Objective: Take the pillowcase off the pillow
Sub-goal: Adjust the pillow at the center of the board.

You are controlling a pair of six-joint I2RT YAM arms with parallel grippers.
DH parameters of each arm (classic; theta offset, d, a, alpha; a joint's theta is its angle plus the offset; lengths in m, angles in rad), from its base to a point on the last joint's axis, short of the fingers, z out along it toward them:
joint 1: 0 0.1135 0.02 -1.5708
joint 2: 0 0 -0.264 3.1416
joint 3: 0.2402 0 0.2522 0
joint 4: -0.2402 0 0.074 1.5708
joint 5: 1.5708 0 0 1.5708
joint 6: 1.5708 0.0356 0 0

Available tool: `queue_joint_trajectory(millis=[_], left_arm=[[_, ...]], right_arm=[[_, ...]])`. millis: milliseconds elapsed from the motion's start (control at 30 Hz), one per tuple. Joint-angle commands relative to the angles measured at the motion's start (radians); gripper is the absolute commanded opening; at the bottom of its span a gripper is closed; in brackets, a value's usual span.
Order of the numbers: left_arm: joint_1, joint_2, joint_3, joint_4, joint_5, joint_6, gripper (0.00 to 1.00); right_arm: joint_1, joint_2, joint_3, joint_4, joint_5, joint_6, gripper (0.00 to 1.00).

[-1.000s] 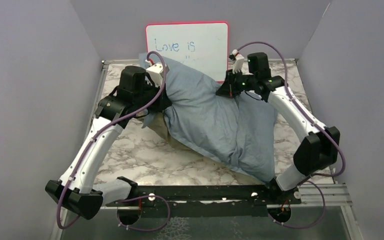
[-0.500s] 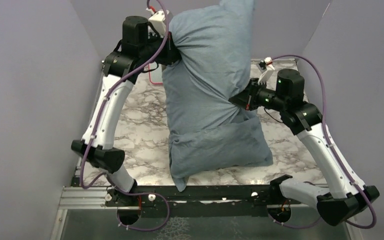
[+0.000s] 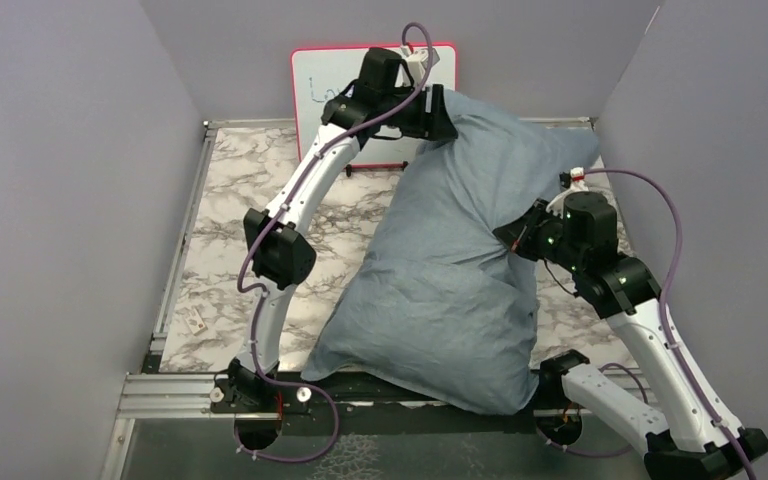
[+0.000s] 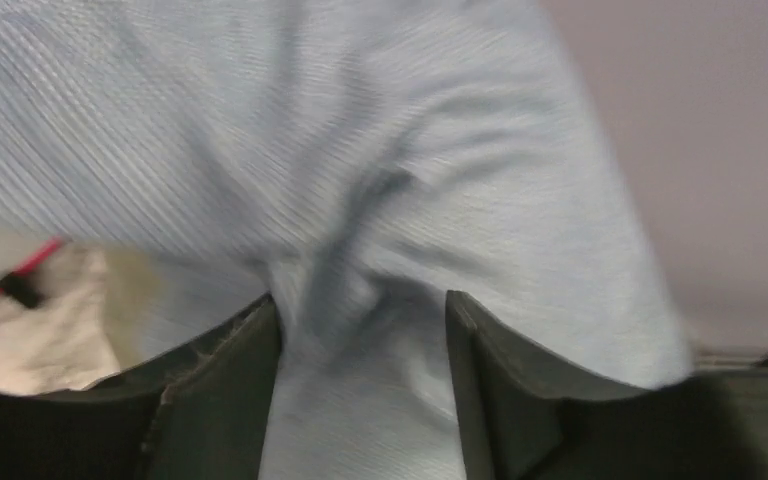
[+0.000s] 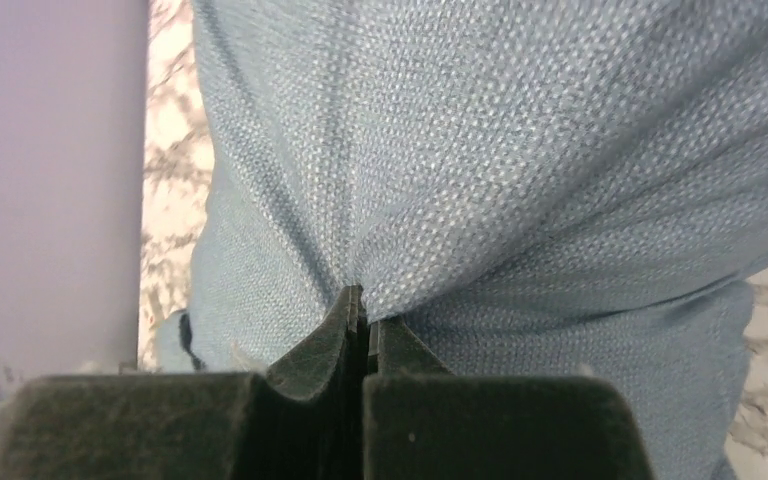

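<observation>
The blue-grey pillowcase stretches stuffed and plump from the back wall to the front rail; the pillow inside it is hidden. My left gripper is at its far top corner by the back wall. In the left wrist view its jaws stand wide apart, open, with a slack bunch of the pillowcase between them. My right gripper is at the right side of the cloth. It is shut on a pinched fold of the pillowcase, which puckers toward the fingertips.
A red-framed whiteboard leans on the back wall behind my left arm. A small white tag lies on the marble table at the left. Grey walls close in on both sides, and the metal rail runs along the front.
Half a second ago the left arm held the stuffed pillowcase high. It has since swung to the right over the table, the left gripper has moved to the back wall, and its jaws have opened.
</observation>
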Motion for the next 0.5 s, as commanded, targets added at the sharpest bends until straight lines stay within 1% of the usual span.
queue_joint_trajectory(millis=[0,33,67,167,200,267,367,467], left_arm=[[-0.043,-0.02,0.015,0.128,0.069,-0.037,0.8],[-0.051,-0.045,-0.041,0.114,0.042,-0.008,0.95],[-0.06,-0.081,-0.106,0.105,0.004,0.016,0.98],[-0.065,-0.225,-0.306,0.093,-0.128,0.059,0.99],[-0.065,-0.289,-0.372,0.091,-0.205,0.075,0.98],[-0.065,-0.408,-0.476,0.078,-0.311,0.107,0.98],[-0.061,-0.605,-0.653,0.059,-0.403,0.131,0.98],[-0.062,-0.841,-0.921,0.059,-0.468,0.097,0.98]], right_arm=[[0.009,-0.011,-0.018,0.034,0.162,0.111,0.01],[0.009,-0.013,-0.032,0.034,0.185,0.125,0.01],[0.009,-0.016,-0.051,0.029,0.198,0.142,0.01],[0.009,-0.012,-0.111,0.051,0.176,0.161,0.01],[0.009,-0.008,-0.128,0.061,0.153,0.157,0.01],[0.009,0.009,-0.144,0.084,0.109,0.144,0.01],[0.009,0.039,-0.144,0.097,0.06,0.104,0.01],[0.009,0.08,-0.123,0.1,0.003,0.068,0.01]])
